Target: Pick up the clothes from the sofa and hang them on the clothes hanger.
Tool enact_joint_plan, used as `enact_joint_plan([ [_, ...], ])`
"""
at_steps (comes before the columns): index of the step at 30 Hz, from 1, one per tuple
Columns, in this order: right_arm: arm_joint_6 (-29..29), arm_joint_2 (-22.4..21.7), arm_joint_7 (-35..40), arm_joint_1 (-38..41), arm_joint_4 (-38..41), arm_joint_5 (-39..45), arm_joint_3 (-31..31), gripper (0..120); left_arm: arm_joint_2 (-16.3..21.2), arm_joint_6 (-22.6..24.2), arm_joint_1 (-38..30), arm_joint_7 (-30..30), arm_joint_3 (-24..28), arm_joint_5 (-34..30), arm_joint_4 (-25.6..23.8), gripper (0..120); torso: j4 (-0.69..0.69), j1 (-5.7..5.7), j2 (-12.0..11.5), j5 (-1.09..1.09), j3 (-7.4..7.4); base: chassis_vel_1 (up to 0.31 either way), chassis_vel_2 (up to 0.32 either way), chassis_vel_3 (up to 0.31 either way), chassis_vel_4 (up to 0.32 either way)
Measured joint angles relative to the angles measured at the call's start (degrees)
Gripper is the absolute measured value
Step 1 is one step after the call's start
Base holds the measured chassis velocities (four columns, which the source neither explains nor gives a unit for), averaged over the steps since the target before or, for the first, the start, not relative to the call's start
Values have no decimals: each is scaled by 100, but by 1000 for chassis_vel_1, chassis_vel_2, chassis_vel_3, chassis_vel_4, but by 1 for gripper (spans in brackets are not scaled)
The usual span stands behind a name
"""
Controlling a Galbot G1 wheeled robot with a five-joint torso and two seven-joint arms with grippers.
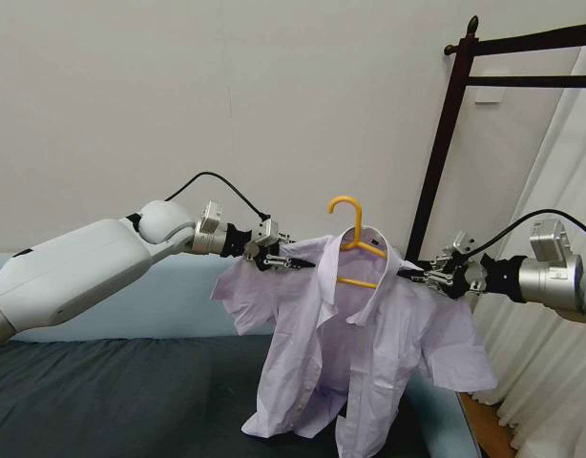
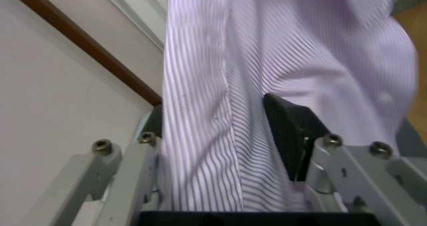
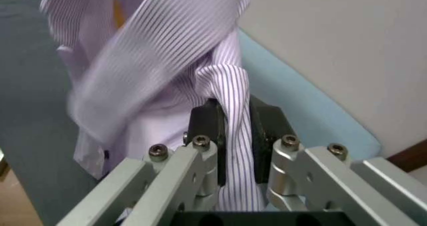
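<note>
A pale purple striped shirt [image 1: 360, 353] hangs in the air above the sofa, draped on a yellow hanger [image 1: 353, 234] whose hook sticks up over the collar. My left gripper [image 1: 298, 260] is opening at the shirt's left shoulder; in the left wrist view the striped cloth [image 2: 220, 136] runs between its black pads [image 2: 288, 131]. My right gripper [image 1: 412, 276] is shut on the right shoulder, and a fold of the shirt [image 3: 230, 131] is pinched between its fingers [image 3: 207, 131]. The dark wooden clothes stand [image 1: 446, 134] rises behind, at the right.
The sofa has a dark seat [image 1: 112, 401] and a light blue back [image 1: 178, 296]. A plain wall is behind it. White curtains [image 1: 560, 315] hang at the far right, next to the stand, with wooden floor [image 1: 489, 425] below.
</note>
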Motion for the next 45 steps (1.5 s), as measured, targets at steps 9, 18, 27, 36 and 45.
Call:
enact_joint_plan([
  [9, -318, -18, 759, -125, 44, 493, 398, 7, 330, -48, 584, -544, -769, 168, -404, 80, 1, -1, 0, -1, -1, 0, 0, 0, 0],
  [18, -268, 63, 1245, -145, 430, 276, 405, 7, 330, -91, 945, -1437, -1245, -16, -624, 99, -1, 0, 0, 0, 0, 0, 0, 0, 0],
  [27, -364, 214, 2788, -219, 804, -449, 335, 7, 479, 436, 2207, -3418, -1957, -419, -1961, 100, 1, -1, 0, -1, -1, 0, 0, 0, 0],
  [36, -581, 306, 3594, -256, 1266, -1080, 266, 7, -206, 710, 2604, -5479, -1806, -881, -2325, 100, -3, 0, 0, 0, 0, 0, 0, 0, 0],
  [45, -661, 276, 3567, -270, 1275, -1276, 266, 7, -687, 654, 2555, -5982, -1659, -1198, -2448, 98, 1, 0, 0, 1, 0, 0, 0, 0, 0],
])
